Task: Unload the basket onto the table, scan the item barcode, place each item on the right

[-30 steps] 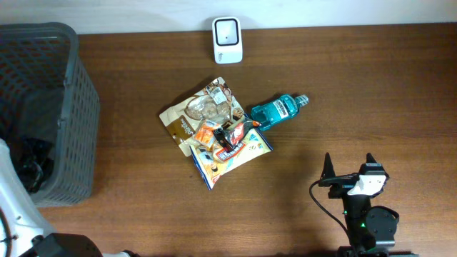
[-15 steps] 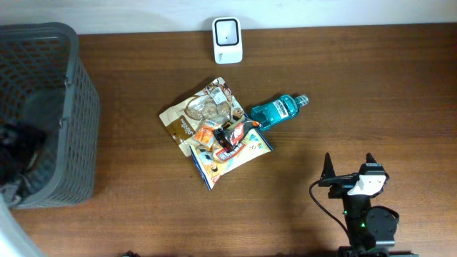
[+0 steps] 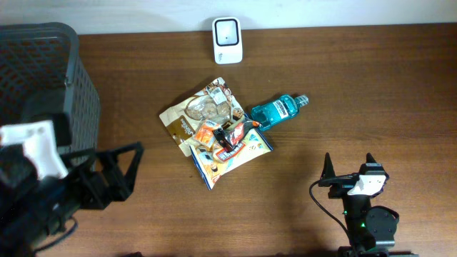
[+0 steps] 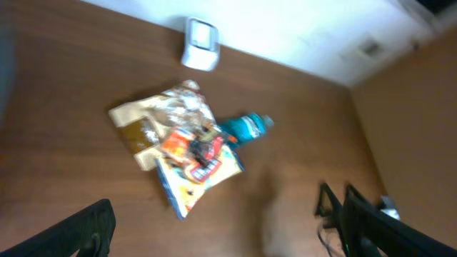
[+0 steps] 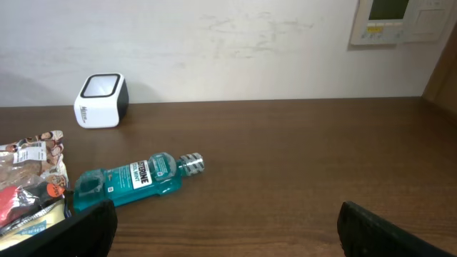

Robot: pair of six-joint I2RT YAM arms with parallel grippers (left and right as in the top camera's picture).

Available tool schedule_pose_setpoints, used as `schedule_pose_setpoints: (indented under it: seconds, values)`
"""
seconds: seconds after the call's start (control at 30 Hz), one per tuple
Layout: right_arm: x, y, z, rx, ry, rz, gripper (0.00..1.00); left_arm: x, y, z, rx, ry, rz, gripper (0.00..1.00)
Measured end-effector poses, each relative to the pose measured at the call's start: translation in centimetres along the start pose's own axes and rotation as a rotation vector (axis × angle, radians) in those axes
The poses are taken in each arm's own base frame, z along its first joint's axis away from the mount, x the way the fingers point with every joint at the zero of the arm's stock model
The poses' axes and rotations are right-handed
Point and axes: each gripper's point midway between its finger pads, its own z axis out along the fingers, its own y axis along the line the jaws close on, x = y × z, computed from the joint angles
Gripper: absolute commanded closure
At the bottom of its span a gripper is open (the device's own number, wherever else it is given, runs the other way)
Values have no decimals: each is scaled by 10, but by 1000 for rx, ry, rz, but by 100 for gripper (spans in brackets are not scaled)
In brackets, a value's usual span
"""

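place: mock shop checkout | evidence: barcode scanner (image 3: 228, 40), grey basket (image 3: 80, 93), snack packets (image 3: 207, 118), mouthwash bottle (image 3: 275, 111), wooden table (image 3: 357, 93)

Overhead: fixed high above, facing straight down; whole surface (image 3: 357, 86) in frame, wall (image 3: 321, 11) as a strip along 12 o'clock, scanner (image 3: 228, 40) at 12, basket (image 3: 71, 78) at 9.
Left wrist: raised well off the surface, tilted down toward the wall, blurred; wide take, scanner at 11, bottle (image 4: 245, 128) near centre.
Right wrist: low and close to the surface, level, facing the wall; scanner at 10, bottle at 8.
Shared by all three: scanner, bottle, packet pile (image 3: 214, 132); right wrist catches only the pile's edge at 9.
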Motion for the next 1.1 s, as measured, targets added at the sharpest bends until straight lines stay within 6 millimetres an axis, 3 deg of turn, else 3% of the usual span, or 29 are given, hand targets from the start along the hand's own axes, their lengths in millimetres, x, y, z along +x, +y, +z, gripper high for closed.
schedule_pose_setpoints:
  seconds: [0.13,0.2,0.3,0.47,0.53,0.57,0.67,0.73,0.8,0.93,0.97,1.1]
  values:
    - [0,0,0,0,0,0,1,4,-7,47,63,178,104,1]
    - [0,0,0,0,0,0,2,4,0,83,3,265,129,1]
    - [0,0,0,0,0,0,2,10,16,156,-177,387,179,1]
    - [-2,-2,0,9,-9,-3,2,29,40,237,-371,496,199,1]
    - [-26,3,-1,-20,-108,22,2,44,62,272,-451,569,193,1]
    - [-46,23,-6,-144,-183,104,2,51,70,284,-476,600,190,1]
    - [-48,75,-22,-476,-125,297,1,73,91,315,-530,686,188,1]
    - [-69,89,-36,-601,-171,382,2,89,102,329,-556,747,185,1]
    - [-86,92,-44,-649,-211,451,2,98,109,337,-570,779,183,1]
    - [-101,83,-35,-539,-50,550,1,96,116,339,-604,771,200,1]
    - [-105,81,-33,-501,21,548,2,93,118,341,-615,755,200,1]
    - [-152,84,-2,-397,436,482,2,68,149,342,-680,667,114,1]
